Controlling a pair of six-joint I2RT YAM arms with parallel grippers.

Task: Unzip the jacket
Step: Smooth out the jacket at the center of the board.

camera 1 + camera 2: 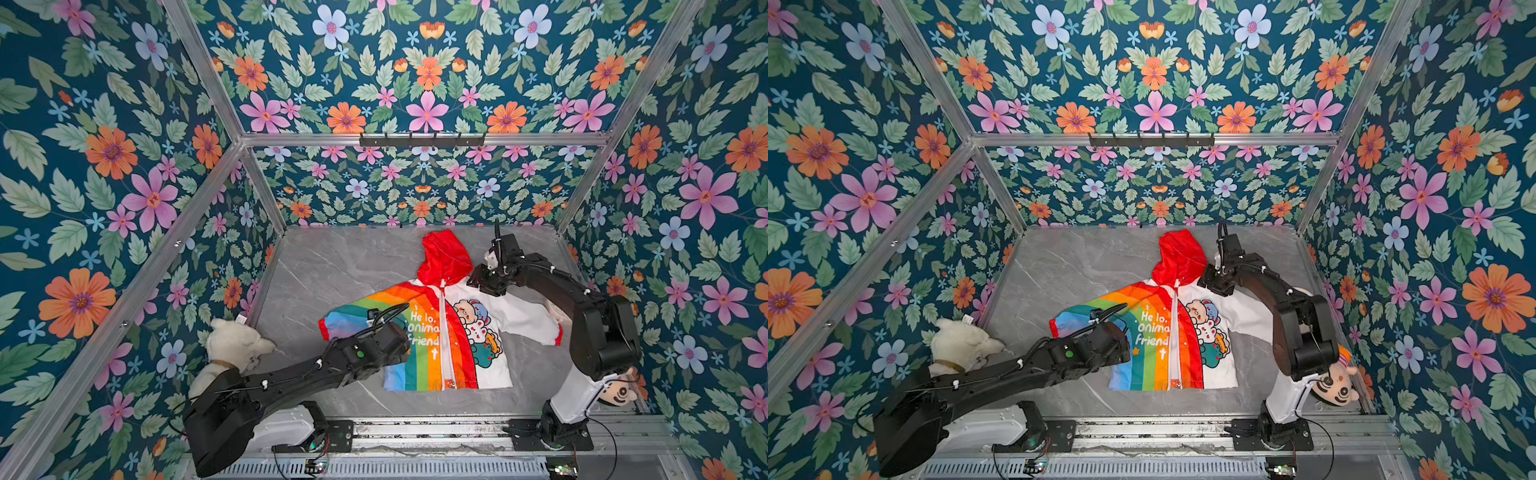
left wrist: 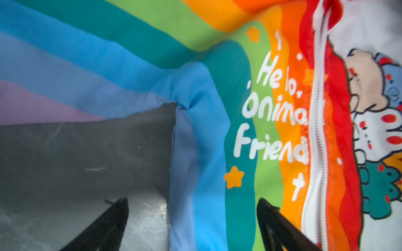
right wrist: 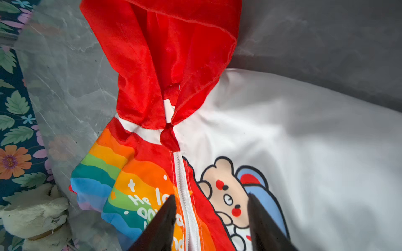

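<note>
Left wrist view: rainbow-and-white hooded fabric jacket (image 2: 217, 54), zipped, on grey marble surface (image 2: 87, 163); left pincer (image 2: 192, 200) apart, right pincer (image 3: 211, 195) apart.

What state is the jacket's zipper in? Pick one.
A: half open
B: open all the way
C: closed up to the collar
C: the zipper on the jacket runs shut in one white line from hem to collar.

We count one rainbow-and-white hooded fabric jacket (image 1: 453, 353), two black robot arms (image 1: 291, 380) (image 1: 590, 316), one cream plush bear (image 1: 232, 345), one cartoon-faced plush doll (image 1: 621, 392).
</note>
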